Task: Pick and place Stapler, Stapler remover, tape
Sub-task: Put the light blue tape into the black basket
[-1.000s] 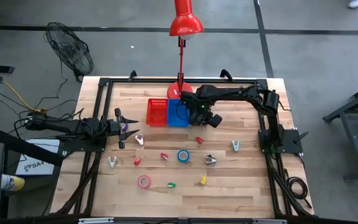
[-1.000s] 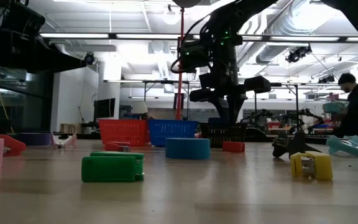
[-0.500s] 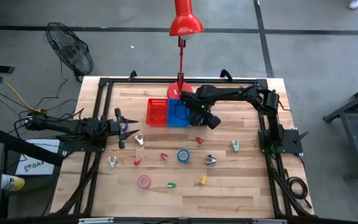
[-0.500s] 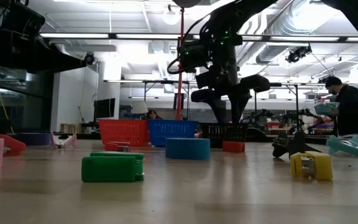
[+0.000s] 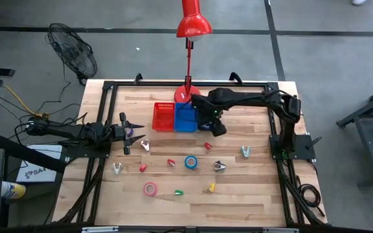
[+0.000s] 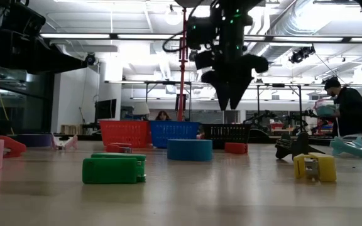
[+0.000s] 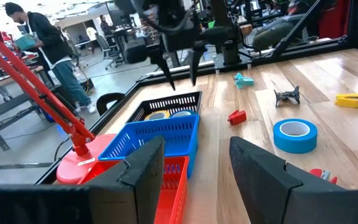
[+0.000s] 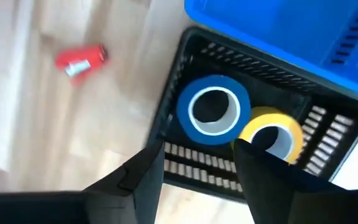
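My right gripper (image 8: pixel 197 158) hangs open, fingers pointing down, above the black basket (image 8: pixel 241 62) that stands beside the blue bin (image 5: pixel 185 116). A blue tape roll (image 8: pixel 213 84) and a yellow roll (image 8: pixel 269 119) lie flat on the basket's floor, and nothing is between the fingers. In the low view the gripper (image 6: pixel 230 100) is well above the basket (image 6: pixel 228 132). Another blue tape roll (image 5: pixel 191 162) and a pink one (image 5: pixel 150 189) lie flat on the table. A green stapler (image 6: pixel 113 169) lies near the front. My left gripper (image 5: pixel 127 133) waits open at the table's left.
A red bin (image 5: pixel 164 116) stands left of the blue bin, with a red lamp's base (image 5: pixel 190 97) behind them. Small staplers and stapler removers, red (image 5: pixel 208 146), black (image 5: pixel 219 166), teal (image 5: pixel 245 151) and yellow (image 5: pixel 211 188), lie scattered over the table's middle. A person (image 6: pixel 351 110) stands beyond the table.
My right gripper has opened over the black basket, then risen straight up and shifted slightly toward the table's left. The left arm has kept still.
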Controlling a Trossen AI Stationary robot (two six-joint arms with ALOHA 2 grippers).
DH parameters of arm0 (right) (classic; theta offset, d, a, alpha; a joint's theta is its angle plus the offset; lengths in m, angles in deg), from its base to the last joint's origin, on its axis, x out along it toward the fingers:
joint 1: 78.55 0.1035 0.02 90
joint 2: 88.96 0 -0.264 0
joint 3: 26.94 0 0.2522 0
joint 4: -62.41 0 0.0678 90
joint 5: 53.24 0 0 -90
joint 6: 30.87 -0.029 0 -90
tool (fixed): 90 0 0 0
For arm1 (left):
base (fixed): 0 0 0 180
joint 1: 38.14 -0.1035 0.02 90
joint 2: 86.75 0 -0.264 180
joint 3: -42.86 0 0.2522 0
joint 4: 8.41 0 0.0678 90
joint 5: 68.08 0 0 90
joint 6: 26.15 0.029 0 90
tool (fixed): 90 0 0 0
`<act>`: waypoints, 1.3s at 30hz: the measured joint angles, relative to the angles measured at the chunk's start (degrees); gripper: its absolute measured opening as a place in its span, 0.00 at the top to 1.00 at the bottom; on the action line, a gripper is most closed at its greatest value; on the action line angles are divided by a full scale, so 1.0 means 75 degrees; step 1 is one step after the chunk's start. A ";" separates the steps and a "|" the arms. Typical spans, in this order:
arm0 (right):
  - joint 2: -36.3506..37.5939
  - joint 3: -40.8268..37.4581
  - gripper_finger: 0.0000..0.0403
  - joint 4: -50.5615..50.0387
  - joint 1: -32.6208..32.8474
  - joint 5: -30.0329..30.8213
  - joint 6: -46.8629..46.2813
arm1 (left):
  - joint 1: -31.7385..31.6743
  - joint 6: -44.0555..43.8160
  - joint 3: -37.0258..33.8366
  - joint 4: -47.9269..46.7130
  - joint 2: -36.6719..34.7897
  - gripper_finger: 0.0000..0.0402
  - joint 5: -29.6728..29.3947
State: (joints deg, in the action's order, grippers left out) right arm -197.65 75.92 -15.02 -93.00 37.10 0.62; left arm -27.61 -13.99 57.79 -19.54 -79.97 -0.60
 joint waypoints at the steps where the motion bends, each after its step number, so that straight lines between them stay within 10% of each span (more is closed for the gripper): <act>1: 0.0039 0.0000 0.55 -0.0009 0.0074 -0.0038 -0.0423 | -0.0001 -0.0001 -0.0001 0.0002 -0.0002 0.55 -0.0001; 21: 0.0060 0.0000 0.54 0.0770 0.1773 -0.1020 -0.8218 | 0.0000 -0.0001 0.0000 0.0001 0.0000 0.55 0.0000; 39: -0.0531 0.0000 0.50 0.1480 0.2983 -0.0085 -1.2346 | -0.0002 -0.0001 0.0000 0.0000 0.0000 0.55 0.0000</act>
State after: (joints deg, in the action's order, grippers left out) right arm -201.63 75.92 -3.92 -70.63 36.46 -91.98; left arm -27.63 -14.00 57.79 -19.54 -79.97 -0.60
